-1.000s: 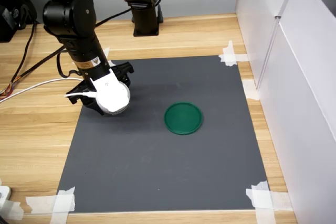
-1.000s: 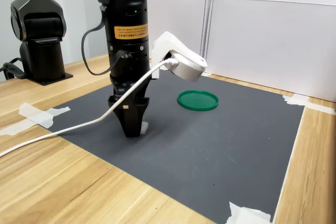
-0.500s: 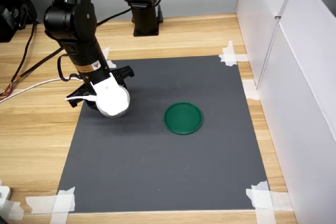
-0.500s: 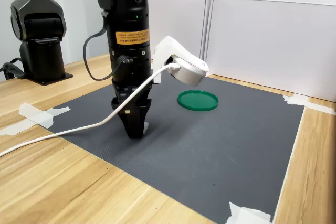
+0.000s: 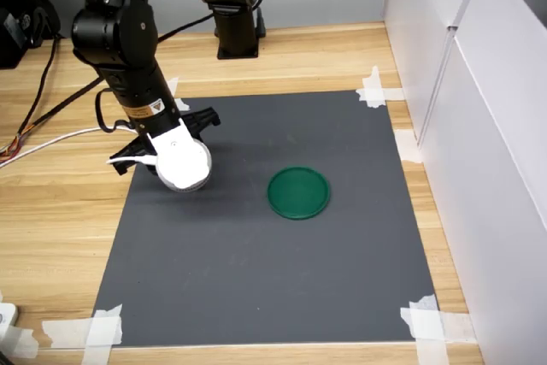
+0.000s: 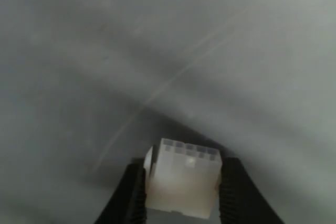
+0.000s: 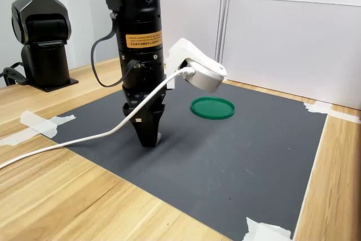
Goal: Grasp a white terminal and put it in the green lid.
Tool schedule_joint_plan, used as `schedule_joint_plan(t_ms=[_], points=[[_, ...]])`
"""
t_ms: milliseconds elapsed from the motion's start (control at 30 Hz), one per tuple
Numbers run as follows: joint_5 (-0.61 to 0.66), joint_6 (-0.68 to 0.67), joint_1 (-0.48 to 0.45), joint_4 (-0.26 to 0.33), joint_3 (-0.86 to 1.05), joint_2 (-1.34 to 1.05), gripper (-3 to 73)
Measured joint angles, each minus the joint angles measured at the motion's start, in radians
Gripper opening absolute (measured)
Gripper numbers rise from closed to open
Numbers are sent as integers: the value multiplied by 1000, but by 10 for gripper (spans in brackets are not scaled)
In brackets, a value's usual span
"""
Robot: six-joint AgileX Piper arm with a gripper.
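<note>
Still down at the mat, claw (image 7: 149,139) grips white terminal (image 6: 182,179); arm's orange label unreadable.

- A mat (image 5: 282,254) lay flat on a wooden table (image 5: 51,211), its corners held down by tape strips (image 5: 94,329).
- The green lid (image 5: 298,191) sat on the mat, near its middle in the first exterior view.
- The arm (image 5: 128,57) stood over the mat's left part in the first exterior view, well apart from the lid and to its left.
- The gripper (image 7: 148,139) pointed straight down at the mat in the second exterior view, nearer the camera than the lid (image 7: 212,108).
- In the wrist view, the white terminal (image 6: 182,178) sat between the two fingers (image 6: 131,195), touching both.
- A second arm's base (image 5: 229,6) stood on the table behind the mat.
- A wall panel (image 5: 479,126) ran along the first exterior view's right.
</note>
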Motion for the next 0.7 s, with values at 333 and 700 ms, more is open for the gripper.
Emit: schedule_joint_plan(t_ms=[333,700], points=[[24,0,0,48,0,-147,329],[78,74,199,-41,0,-186,327]])
